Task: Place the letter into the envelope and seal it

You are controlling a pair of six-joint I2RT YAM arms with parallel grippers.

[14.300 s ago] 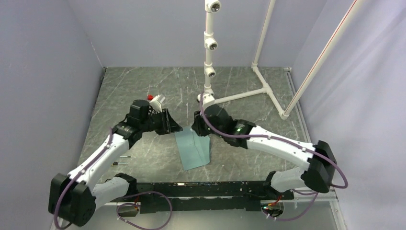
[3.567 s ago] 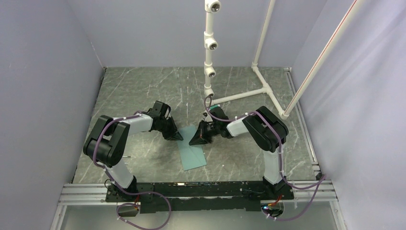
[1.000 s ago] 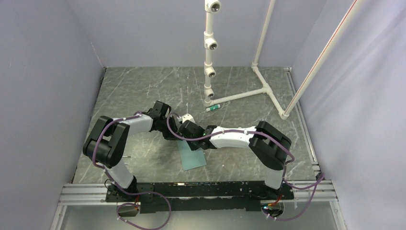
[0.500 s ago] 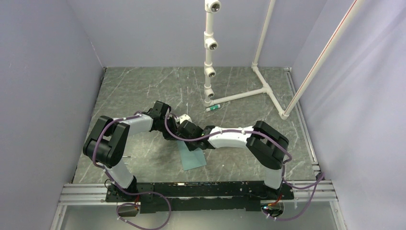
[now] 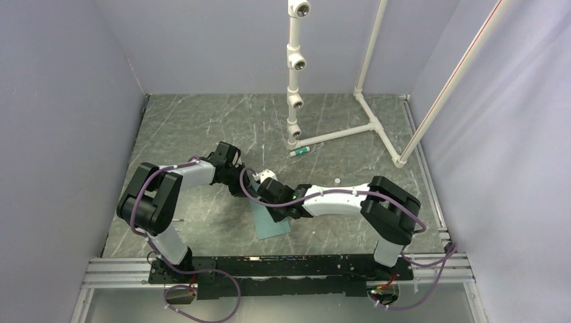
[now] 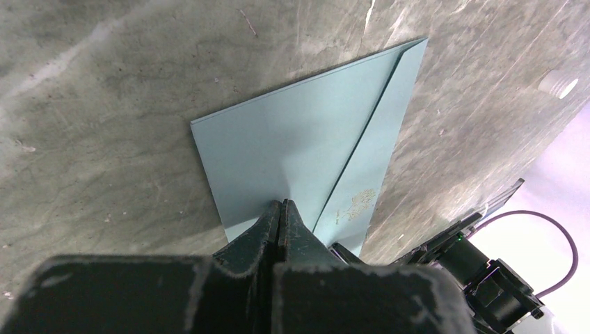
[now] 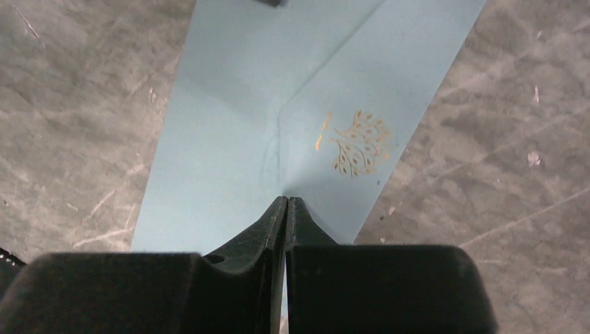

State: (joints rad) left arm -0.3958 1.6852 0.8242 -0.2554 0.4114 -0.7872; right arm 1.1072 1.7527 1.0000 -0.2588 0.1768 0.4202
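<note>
Tools from both arms are meeting on the envelope, which is lying flat on the grey marbled bench with its folded side facing up. The left tool is reaching in at the end of the envelope farthest from the arm bases. Its fingers are pressing together with no gap between them, and the tips are touching the teal paper just inside that edge. The right tool is coming in from the opposite side and pointing toward the left one, its tips sitting near the middle of the envelope. Its fingers are also lying together, with only a hairline seam showing between them. They are resting where the fold lines are converging, just beside a small gold leaf ornament printed on the paper. Neither tool is clamping anything; both are only bearing down on the envelope. Beyond the envelope and well apart from it, a small green-capped tube is lying near the foot of a white pipe frame.
</note>
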